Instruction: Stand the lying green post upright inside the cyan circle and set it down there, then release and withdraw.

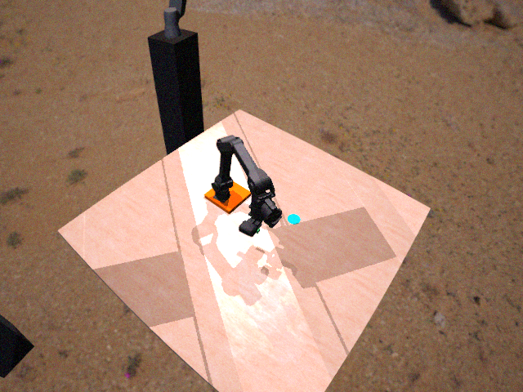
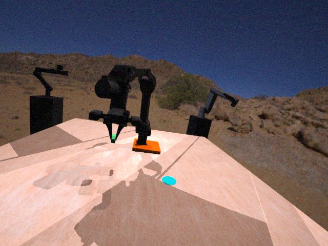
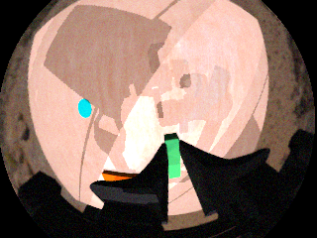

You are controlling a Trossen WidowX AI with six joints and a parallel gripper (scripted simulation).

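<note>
The green post [image 1: 257, 230] [image 2: 113, 137] [image 3: 173, 161] is pinched between the fingertips of my gripper [image 2: 113, 139] [image 3: 172, 145]. It appears end-on in the exterior view, with a dark end face, and looks roughly level rather than upright. The gripper points down and seems to hold the post above the table, judging by the separate shadows; the exact height is unclear. In the top view the gripper body hides most of the post. The flat cyan circle [image 1: 293, 219] [image 2: 168, 180] [image 3: 85, 108] lies on the table, off to the side of the gripper, with nothing on it.
The arm stands on an orange base plate [image 1: 239, 194] [image 2: 152, 148] [image 3: 117, 177] behind the gripper. The pale table [image 1: 127, 228] [image 2: 211, 180] carries broad shadows. Black pedestals [image 1: 179, 84] [image 2: 46, 114] with other arms stand beyond its edges.
</note>
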